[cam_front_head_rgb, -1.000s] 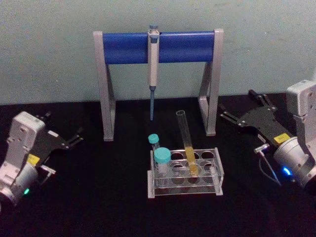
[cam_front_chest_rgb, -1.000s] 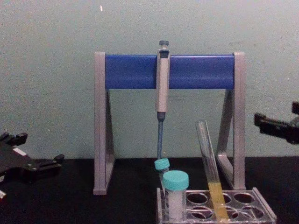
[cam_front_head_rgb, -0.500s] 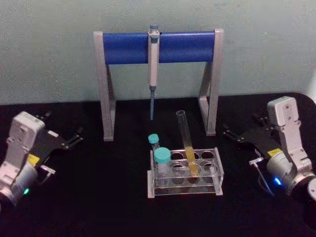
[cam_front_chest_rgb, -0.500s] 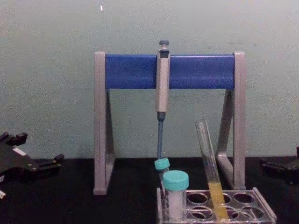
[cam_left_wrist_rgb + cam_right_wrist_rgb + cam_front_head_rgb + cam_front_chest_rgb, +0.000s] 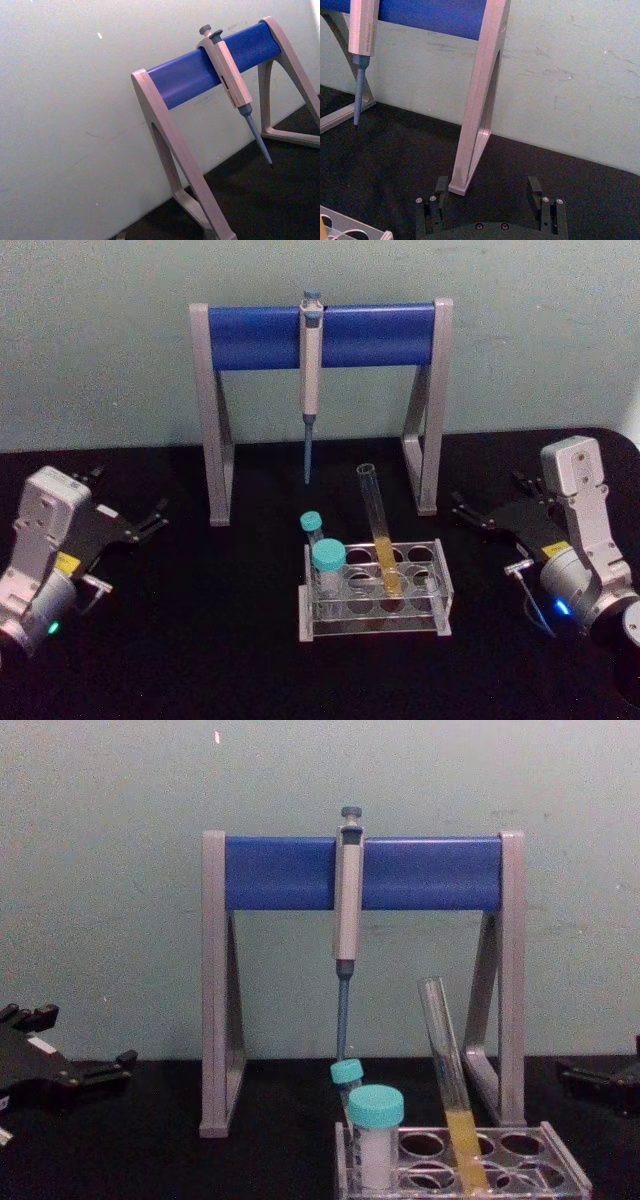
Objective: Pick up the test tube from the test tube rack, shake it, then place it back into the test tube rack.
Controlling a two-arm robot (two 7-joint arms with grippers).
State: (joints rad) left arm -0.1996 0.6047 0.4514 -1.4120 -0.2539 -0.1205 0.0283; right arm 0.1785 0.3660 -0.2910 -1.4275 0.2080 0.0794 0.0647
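Head view puts the test tube (image 5: 378,530) in a back-row hole of the test tube rack (image 5: 376,589), leaning toward the robot's left, its open mouth well above the rack and its lower part yellow-orange with liquid. Nothing holds it, so the task looks to be at the start or just finished; I cannot tell which, and if it is beginning, the pick-up is the step in hand. The right gripper (image 5: 482,517) sits low over the desk (image 5: 200,640), well apart from the rack on the right, with its fingers (image 5: 441,185) spread apart and empty. A grasp from there would call for rising to the bare glass above the liquid and closing gently, matching the tube's tilt. The left gripper (image 5: 152,519) is parked at the far left, its prongs apart and empty. Two teal-capped tubes (image 5: 327,562) stand in the rack's left end, just beside the test tube on the side away from the right arm. Behind stands the pipette stand (image 5: 320,337), a pipette (image 5: 310,380) hanging from its blue bar; its right leg (image 5: 477,100) rises just ahead of the right gripper and could crowd a high approach.
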